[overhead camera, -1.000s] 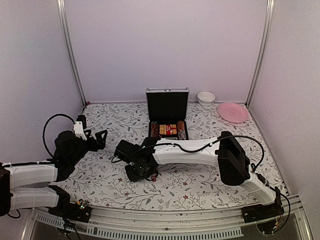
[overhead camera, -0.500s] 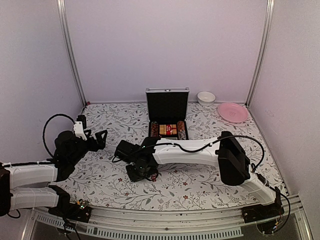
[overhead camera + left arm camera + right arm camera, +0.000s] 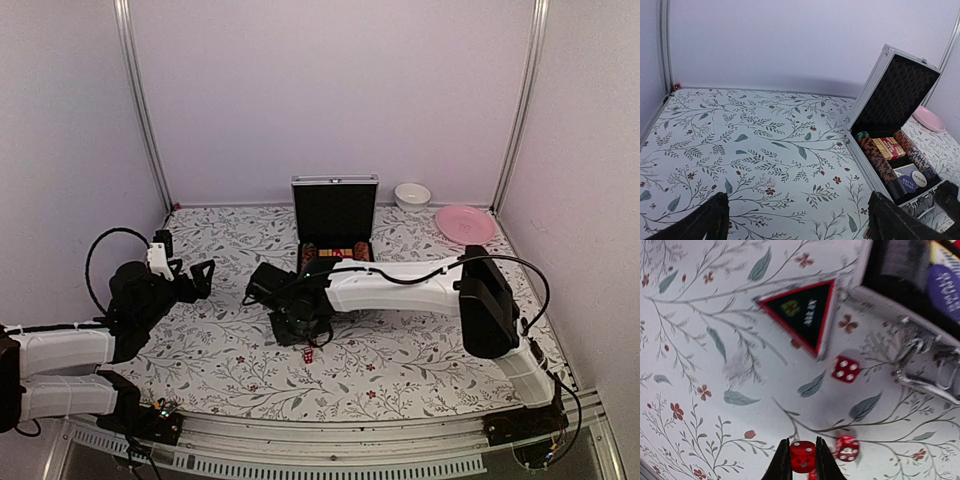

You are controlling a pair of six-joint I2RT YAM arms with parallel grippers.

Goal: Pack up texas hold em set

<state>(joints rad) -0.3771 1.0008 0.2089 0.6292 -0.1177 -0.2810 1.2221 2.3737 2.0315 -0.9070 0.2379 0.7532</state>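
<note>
The silver case [image 3: 335, 212] stands open at the back middle, its black-lined lid [image 3: 895, 90] upright. Rows of poker chips [image 3: 875, 156] and the tan-red card pack [image 3: 888, 147] lie in its base. My right gripper [image 3: 803, 445] is shut on a tiny red die [image 3: 803, 457], a little above the cloth in front of the case [image 3: 920, 375]. More red dice [image 3: 845, 369] [image 3: 847, 448] lie loose, one next to the black triangular piece [image 3: 802, 315]. My left gripper [image 3: 800, 227] is open over bare cloth at the left, its fingers [image 3: 710, 220] wide apart.
A pink plate [image 3: 465, 224] and a white bowl [image 3: 412, 195] sit at the back right. One red die [image 3: 308, 355] lies on the flowered cloth just in front of the right gripper [image 3: 303, 328]. Walls close in three sides of the table.
The right gripper has closed on a die and moved right and back toward the case, uncovering a die on the cloth. The left arm has not moved.
</note>
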